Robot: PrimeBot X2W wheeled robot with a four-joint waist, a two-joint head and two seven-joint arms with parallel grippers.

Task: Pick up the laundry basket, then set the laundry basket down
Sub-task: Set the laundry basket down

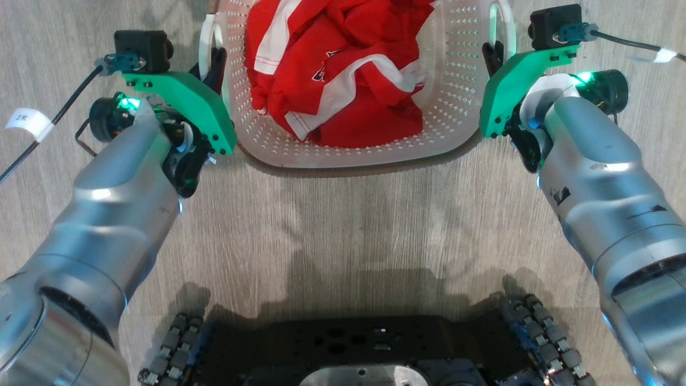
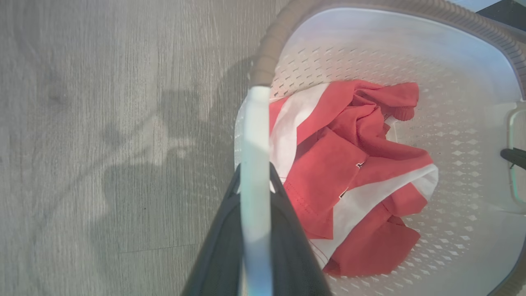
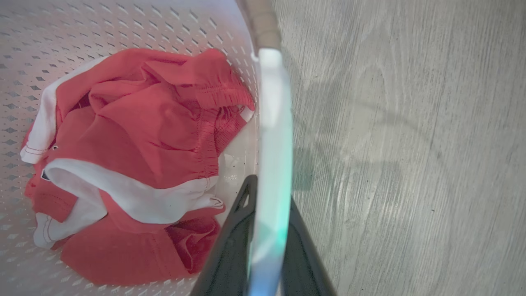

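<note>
L gripper pinches the left loop handle of the laundry basket; R gripper pinches its right loop handle. Red-and-white garment lies crumpled inside the basket.

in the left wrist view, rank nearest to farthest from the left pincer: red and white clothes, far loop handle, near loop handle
1. near loop handle, between the left pincer's fingers
2. red and white clothes, middle of the laundry basket
3. far loop handle, opposite side, view's right edge
</note>
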